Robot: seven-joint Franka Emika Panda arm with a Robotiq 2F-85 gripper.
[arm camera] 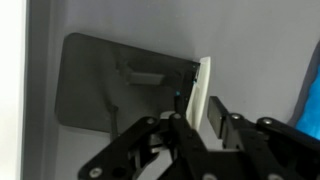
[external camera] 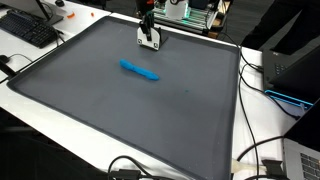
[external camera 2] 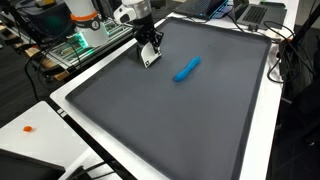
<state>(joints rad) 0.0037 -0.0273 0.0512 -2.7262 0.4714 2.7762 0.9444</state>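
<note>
My gripper [external camera: 149, 38] hangs low over the far edge of a large dark grey mat [external camera: 120, 110], as both exterior views show [external camera 2: 150, 50]. It is closing on a thin flat white piece [arm camera: 203, 95] that stands on edge between the fingers, its lower end at or just above the mat [external camera 2: 151, 61]. A blue marker-like stick [external camera: 139, 71] [external camera 2: 186, 69] lies flat on the mat a short way from the gripper. Its blue edge shows at the right side of the wrist view [arm camera: 311, 100].
The mat lies on a white table [external camera 2: 40, 120]. A keyboard [external camera: 28, 28] sits at one corner, a laptop [external camera 2: 258, 12] and cables [external camera: 262, 150] along another side. A rack with green-lit electronics [external camera 2: 75, 45] stands behind the gripper.
</note>
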